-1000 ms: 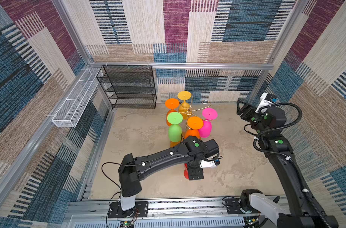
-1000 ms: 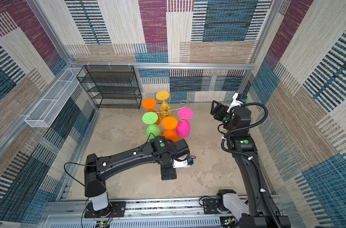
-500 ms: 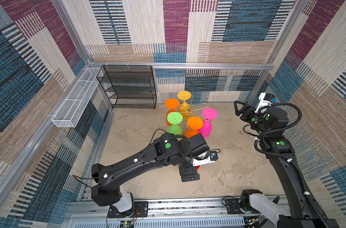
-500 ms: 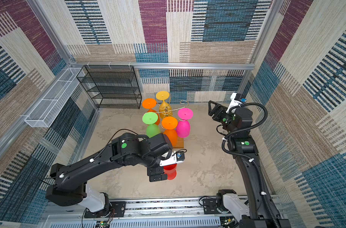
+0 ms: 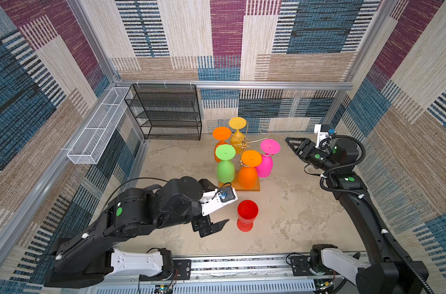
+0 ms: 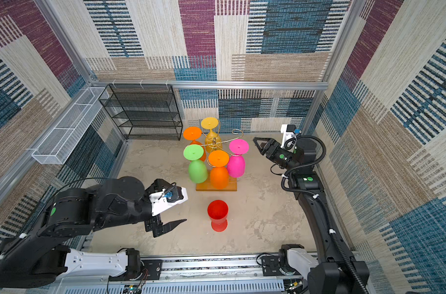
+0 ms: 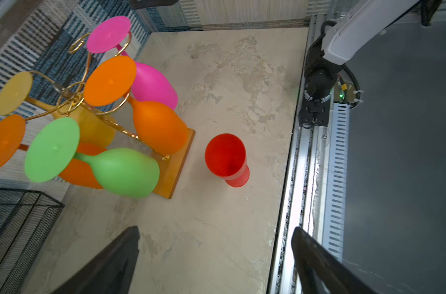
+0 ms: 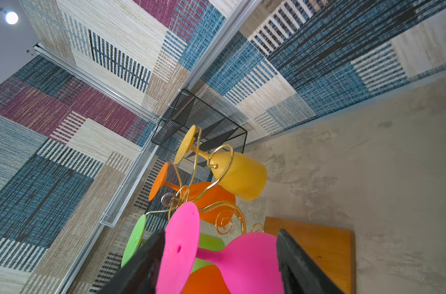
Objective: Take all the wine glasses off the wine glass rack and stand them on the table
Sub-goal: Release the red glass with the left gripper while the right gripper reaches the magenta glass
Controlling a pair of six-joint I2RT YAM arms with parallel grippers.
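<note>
A red plastic wine glass (image 5: 246,212) in front of the gold wire wine glass rack (image 5: 243,145)
It stands on the beige table (image 5: 293,216); the black mesh shelf (image 5: 165,112) sits behind, left.

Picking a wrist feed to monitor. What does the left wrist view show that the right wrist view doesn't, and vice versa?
Only the left wrist view shows the red glass, upright on the floor clear of the wooden base, and the front rail. Only the right wrist view shows the white mesh basket and a ceiling light. Both show the gold rack with the pink glass, green glass, yellow glass and orange glasses hanging on it, and the black mesh shelf.
</note>
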